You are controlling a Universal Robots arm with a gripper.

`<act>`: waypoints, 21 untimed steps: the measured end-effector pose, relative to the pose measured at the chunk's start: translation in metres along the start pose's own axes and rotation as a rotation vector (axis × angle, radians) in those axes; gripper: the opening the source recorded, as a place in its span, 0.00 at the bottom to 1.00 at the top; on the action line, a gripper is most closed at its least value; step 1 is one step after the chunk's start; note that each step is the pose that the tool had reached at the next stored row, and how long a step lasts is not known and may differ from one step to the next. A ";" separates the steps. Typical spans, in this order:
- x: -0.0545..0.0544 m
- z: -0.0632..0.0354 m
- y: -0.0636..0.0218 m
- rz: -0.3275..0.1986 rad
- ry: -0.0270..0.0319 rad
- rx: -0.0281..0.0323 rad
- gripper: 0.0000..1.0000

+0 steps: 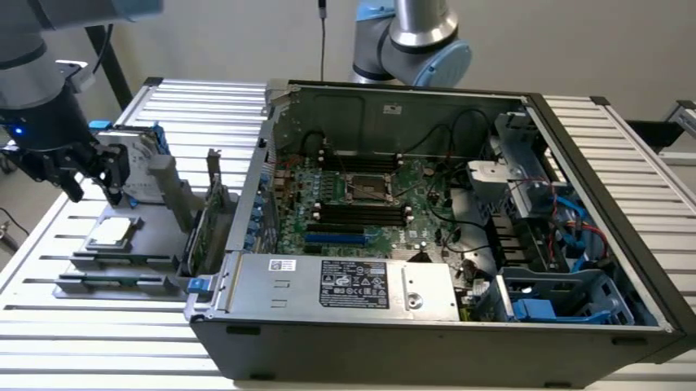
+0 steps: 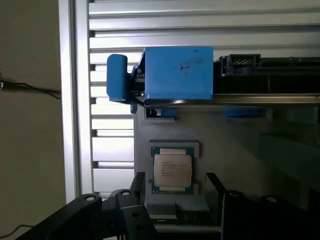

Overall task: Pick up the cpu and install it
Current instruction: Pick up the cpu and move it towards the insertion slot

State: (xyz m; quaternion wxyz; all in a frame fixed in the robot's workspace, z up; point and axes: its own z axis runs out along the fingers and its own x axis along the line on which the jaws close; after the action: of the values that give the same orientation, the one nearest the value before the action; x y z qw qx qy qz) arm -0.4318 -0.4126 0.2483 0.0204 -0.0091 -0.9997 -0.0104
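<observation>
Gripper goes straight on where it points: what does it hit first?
Probably the cpu on its grey holder: the gripper points down at it, jaws open, the chip centred between them in the wrist view. Depth unclear.

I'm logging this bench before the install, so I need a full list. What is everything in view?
cpu: one, silvery-grey, flat in the holder, exterior view's left.
holder: one, grey, on the table beside the case.
hard drive: one, silver with blue rails, upright behind the cpu.
computer case: one, dark grey, open, centre of the table.
motherboard: one, green, inside the case.
socket: one, black-framed, on the motherboard.
power supply: one, silver, at the case's near edge.
table: one, silver, slatted.
second arm: one, grey and blue, behind the case.
gripper: one, black, open, above the cpu, holding nothing.
</observation>
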 end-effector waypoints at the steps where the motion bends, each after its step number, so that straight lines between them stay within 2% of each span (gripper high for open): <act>1: 0.000 0.0018 -0.0002 0.000 0.0000 -0.0001 0.60; 12: -0.001 0.0218 -0.0010 -0.001 0.0000 -0.0001 0.60; 14: -0.001 0.0253 -0.0012 -0.001 0.0001 0.0000 0.61; 15: -0.001 0.0272 -0.0015 -0.001 0.0001 0.0000 0.67; 21: -0.002 0.0381 -0.0042 -0.001 -0.0002 0.0000 0.67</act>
State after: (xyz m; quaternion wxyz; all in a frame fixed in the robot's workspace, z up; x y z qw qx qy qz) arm -0.4318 -0.4160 0.2101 0.0203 -0.0087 -0.9997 -0.0104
